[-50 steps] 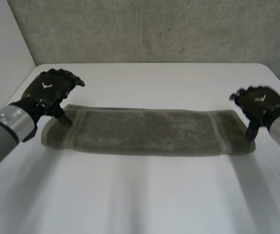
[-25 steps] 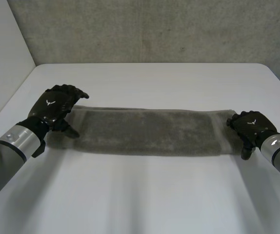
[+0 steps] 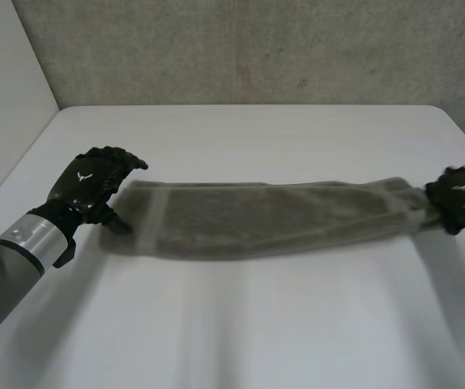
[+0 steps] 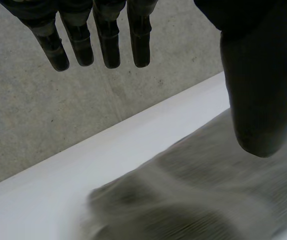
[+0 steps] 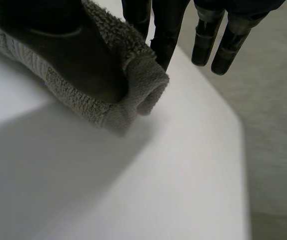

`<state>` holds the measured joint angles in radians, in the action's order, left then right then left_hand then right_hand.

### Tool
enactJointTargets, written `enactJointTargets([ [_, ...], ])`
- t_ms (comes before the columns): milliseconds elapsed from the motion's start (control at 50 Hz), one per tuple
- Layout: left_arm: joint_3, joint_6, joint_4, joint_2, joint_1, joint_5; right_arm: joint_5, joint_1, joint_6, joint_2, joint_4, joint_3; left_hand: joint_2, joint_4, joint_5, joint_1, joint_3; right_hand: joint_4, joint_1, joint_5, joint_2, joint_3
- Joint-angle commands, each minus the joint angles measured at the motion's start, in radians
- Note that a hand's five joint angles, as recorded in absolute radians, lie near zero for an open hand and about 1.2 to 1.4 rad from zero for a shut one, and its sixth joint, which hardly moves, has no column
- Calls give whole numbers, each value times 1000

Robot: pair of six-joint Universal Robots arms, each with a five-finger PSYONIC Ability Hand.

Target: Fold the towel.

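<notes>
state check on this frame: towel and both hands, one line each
towel: folded into a long strip, left end down on the table, right end bunched and raised.
left hand: open, fingers straight, over the towel's left end, not gripping it.
right hand: shut on the towel's right end, holding it off the table.

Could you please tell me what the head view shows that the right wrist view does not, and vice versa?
The head view adds the left hand, open at the left end of the towel, and the full length of the cloth reaching across to the right hand. The right wrist view adds a close look at the folded end, pinched against that hand's fingers and lifted off the table. Shared: towel, right hand, white table.
</notes>
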<state>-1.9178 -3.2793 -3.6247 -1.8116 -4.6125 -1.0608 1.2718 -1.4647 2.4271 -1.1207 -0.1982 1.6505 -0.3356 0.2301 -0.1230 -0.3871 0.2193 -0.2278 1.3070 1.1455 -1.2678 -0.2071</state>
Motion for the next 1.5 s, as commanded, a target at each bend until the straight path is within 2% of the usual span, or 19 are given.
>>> enactJointTargets([
  [20, -3, 0, 1, 9, 0, 1, 15, 84, -106, -47, 0, -100, 49, -56, 11, 100, -45, 53, 89, 76, -128, 33],
  [120, -4, 0, 1, 17, -3, 1, 15, 40, -74, -108, 0, -164, 49, -56, 11, 100, -45, 53, 89, 76, -128, 33],
  [220, -12, 0, 0, 25, -5, 1, 17, -140, -36, -149, -6, -207, 49, -56, 11, 100, -45, 53, 89, 76, -128, 33],
  [320, -13, 0, 0, 31, -6, 1, 69, -470, -36, -131, -18, -259, 49, -56, 11, 100, -45, 53, 89, 76, -128, 33],
  [340, -13, 0, 0, 32, -6, -1, 69, -471, -36, -131, -18, -259, 49, -56, 11, 100, -45, 53, 89, 76, -128, 33],
  [380, -13, 0, 0, 32, -6, -1, 83, -556, -39, -103, -44, -262, 49, -56, 11, 100, -45, 53, 89, 76, -128, 33],
  [420, -17, 0, 0, 34, -9, -1, 110, -723, -58, -26, -122, -268, 49, -56, 11, 100, -45, 53, 89, 76, -128, 33],
  [520, -17, 0, 0, 32, -12, -1, 132, -844, -106, 65, -198, -288, 49, -56, 11, 100, -45, 53, 89, 76, -128, 33],
  [600, -17, 0, 0, 31, -17, 1, 161, -954, -196, 235, -251, -368, 49, -56, 11, 100, -45, 53, 89, 76, -128, 33],
  [620, -17, 0, 0, 31, -17, 1, 170, -965, -215, 269, -254, -382, 49, -56, 11, 100, -45, 53, -302, -315, 263, 33],
  [640, -18, 0, 0, 31, -20, 1, 170, -965, -215, 269, -254, -382, 49, -56, 11, 100, -45, 53, -306, -319, 267, 33],
  [660, -18, 0, 0, 31, -20, 1, 188, -968, -229, 288, -254, -385, 49, -56, 11, 100, -45, 53, -1132, -1145, 1093, 33],
  [840, -20, 0, 1, 31, -22, 2, 276, -942, -204, 162, -254, -256, 49, -56, 11, 100, -45, 53, -1132, -1145, 1093, 33],
  [940, -26, 0, 0, 31, -20, 4, 287, -812, -53, -55, -239, -79, 49, -56, 11, 100, -45, 53, -1132, -1145, 1093, 33],
  [1040, -32, 0, 1, 31, -14, 4, 279, -679, 81, -171, -199, 44, 52, -56, 13, 103, -45, 53, -1132, -1145, 1093, 33],
  [1180, -33, 0, 1, 31, -2, 4, 242, -510, 219, -189, -61, 137, 46, -56, 8, 97, -45, 53, -1132, -1145, 1093, 33],
  [1260, -49, 1, 4, 32, 42, 2, 123, -427, 276, -150, -21, 170, 43, -56, 5, 94, -45, 53, -1079, -1092, 1039, 33],
  [1360, -55, 1, 15, 34, 121, 1, 40, -401, 331, -128, -18, 175, 43, -56, 5, 94, -45, 53, -867, -880, 828, 33],
  [1500, -84, -6, 17, 61, 195, -1, 23, -402, 429, -91, -26, 170, 34, -56, -4, 86, -45, 53, -785, -798, 745, 33],
])
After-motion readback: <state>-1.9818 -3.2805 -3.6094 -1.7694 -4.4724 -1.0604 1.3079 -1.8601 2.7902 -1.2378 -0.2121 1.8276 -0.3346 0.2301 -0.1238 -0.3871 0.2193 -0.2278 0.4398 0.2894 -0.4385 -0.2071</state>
